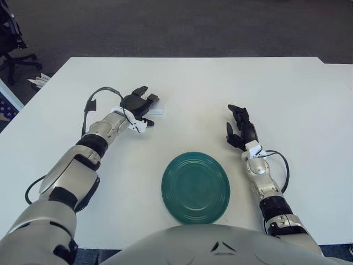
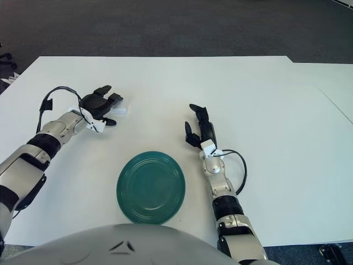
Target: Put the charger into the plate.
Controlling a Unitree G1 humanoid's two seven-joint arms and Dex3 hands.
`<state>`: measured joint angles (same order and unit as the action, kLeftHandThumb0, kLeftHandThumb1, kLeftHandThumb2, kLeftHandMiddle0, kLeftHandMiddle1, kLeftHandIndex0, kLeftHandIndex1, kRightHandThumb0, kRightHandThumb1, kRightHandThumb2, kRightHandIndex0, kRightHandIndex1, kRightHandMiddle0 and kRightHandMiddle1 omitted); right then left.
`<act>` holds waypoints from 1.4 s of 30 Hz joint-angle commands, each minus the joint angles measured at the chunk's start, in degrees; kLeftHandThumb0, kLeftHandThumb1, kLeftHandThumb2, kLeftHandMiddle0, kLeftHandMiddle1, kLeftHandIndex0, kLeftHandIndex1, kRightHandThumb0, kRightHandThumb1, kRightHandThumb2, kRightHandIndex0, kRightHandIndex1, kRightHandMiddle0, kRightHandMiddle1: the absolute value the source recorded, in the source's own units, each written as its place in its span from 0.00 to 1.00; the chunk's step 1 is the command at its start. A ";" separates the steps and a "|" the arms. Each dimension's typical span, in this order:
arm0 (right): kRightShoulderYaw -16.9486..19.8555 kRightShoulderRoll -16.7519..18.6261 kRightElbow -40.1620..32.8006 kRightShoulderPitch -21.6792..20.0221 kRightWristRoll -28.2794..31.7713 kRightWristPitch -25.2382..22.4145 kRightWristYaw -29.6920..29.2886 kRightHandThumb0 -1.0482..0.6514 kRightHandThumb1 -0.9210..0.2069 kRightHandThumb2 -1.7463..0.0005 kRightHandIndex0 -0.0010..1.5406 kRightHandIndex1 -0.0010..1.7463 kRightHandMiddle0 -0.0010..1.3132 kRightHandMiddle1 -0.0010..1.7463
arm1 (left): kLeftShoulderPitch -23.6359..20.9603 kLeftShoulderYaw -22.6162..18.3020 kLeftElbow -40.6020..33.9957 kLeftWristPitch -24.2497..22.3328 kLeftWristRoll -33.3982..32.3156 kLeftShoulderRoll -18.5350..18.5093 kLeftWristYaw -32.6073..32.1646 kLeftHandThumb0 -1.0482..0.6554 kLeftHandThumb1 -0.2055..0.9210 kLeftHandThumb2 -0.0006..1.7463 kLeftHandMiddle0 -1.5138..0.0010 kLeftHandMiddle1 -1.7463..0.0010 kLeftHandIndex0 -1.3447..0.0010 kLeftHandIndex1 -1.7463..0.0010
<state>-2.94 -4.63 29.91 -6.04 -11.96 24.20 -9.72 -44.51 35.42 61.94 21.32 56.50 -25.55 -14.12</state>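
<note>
On the table (image 1: 287,99), the left hand (image 1: 138,105) covered the charger (image 1: 156,111), fingers spread, no grip yet; plate (image 1: 195,187) empty; right hand (image 1: 238,128) relaxed beside it.

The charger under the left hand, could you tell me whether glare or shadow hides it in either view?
Left eye view: no glare; the left hand covers most of the white charger. Right eye view: likewise, only an edge shows against the white table.
</note>
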 commanded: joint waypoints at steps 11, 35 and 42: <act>-0.09 0.30 6.29 6.73 -0.14 -2.61 -0.93 0.19 0.00 0.55 0.24 0.01 0.00 0.40 | -4.19 2.98 7.54 -0.84 -0.66 2.48 -0.44 0.00 1.00 0.27 0.93 1.00 1.00 0.50; 0.03 0.85 7.69 7.99 0.37 -1.22 -0.92 0.16 0.00 0.54 0.22 0.00 0.00 0.41 | -5.46 2.97 12.35 -1.36 -4.12 4.50 -2.98 0.00 1.00 0.24 0.89 0.99 0.98 0.48; -0.30 0.50 7.60 8.43 -0.21 -0.87 -1.19 0.16 0.00 0.53 0.22 0.01 0.00 0.41 | -5.38 2.16 12.79 -1.11 -6.18 4.97 -3.33 0.00 1.00 0.23 0.84 0.97 0.95 0.46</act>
<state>-2.78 -4.32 30.09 -6.04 -11.80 24.77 -10.58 -49.39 38.00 73.82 19.92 51.04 -21.05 -17.55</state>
